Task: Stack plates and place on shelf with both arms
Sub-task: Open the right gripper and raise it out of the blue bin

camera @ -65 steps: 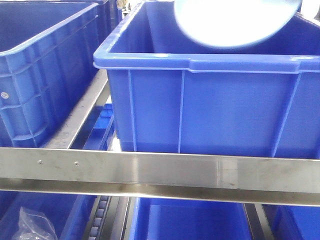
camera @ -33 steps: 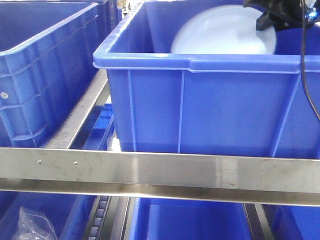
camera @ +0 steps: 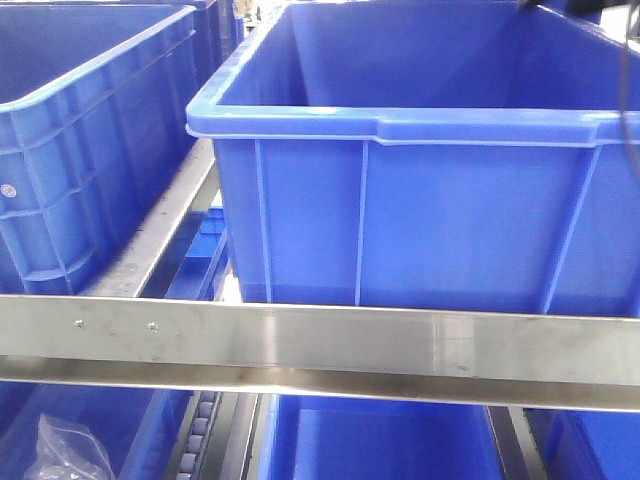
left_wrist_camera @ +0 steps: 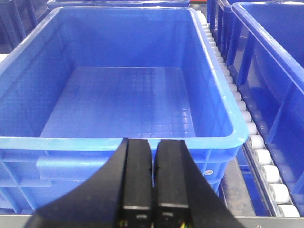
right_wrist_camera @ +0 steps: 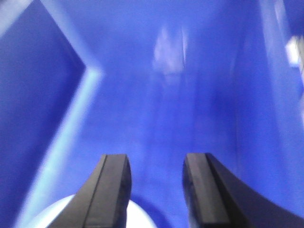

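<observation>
In the right wrist view a pale plate point(right_wrist_camera: 52, 216) shows at the bottom left, partly behind one black finger point(right_wrist_camera: 111, 190). It lies inside a blue bin point(right_wrist_camera: 166, 95). My right gripper point(right_wrist_camera: 156, 159) is open above it with nothing between its fingers; that view is blurred. The left gripper point(left_wrist_camera: 153, 141) is shut and empty, hovering just before the near rim of an empty blue bin point(left_wrist_camera: 47, 142). No plate shows in the front view, where the large blue bin point(camera: 400, 125) hides its own floor. Part of the right gripper appears there, dark and blurred at the top right, with a black cable point(camera: 628, 80) at the right edge.
A second blue bin point(camera: 80, 130) stands to the left on the shelf. A steel shelf rail point(camera: 320, 345) crosses the front, with more blue bins point(camera: 380, 440) below. White rollers point(left_wrist_camera: 259, 156) run between bins on the right of the left wrist view.
The plate has dropped from above the big bin's rim down inside it, out of the front view. The right arm is still partly in view at the top right corner.
</observation>
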Motion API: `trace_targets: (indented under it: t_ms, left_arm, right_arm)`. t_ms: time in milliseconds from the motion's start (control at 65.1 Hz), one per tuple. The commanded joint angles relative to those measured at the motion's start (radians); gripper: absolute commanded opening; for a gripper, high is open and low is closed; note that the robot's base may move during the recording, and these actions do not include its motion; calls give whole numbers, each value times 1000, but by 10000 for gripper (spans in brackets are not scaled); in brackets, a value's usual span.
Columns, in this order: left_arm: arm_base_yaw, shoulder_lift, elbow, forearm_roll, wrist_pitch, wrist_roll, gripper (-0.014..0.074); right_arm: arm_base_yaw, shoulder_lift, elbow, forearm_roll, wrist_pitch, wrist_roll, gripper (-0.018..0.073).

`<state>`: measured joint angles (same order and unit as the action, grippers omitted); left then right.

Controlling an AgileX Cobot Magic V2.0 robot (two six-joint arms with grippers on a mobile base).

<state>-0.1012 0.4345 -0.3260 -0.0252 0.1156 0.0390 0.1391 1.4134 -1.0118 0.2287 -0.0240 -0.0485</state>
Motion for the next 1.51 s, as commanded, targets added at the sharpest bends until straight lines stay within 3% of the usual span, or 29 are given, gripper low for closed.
trace_targets:
  t_ms: [0, 169, 553, 753, 1076, 1491]
  left_arm:
    - [1, 5, -30, -1, -85, -5, 83]
    - [1, 5, -30, -1, -85, -5, 83]
    - [1, 5, -30, -1, -85, -5, 83]
    - [1, 5, -30, -1, -85, -5, 83]
    - [1, 5, -30, -1, -85, -5, 83]
    - [1, 5, -30, -1, -85, -5, 83]
  right_arm:
    - [-8, -84, -34, -23, -6, -14, 301]
    - [-8, -177, -25, -25, 110, -18, 41]
    - [-8, -586, 258, -27, 113, -29, 55]
    - [-8, -830, 370, -27, 208, -29, 55]
    - [-8, -1068, 387, -27, 557, -29, 55]
    - [-13, -1136, 408, -82, 519, -29, 55]
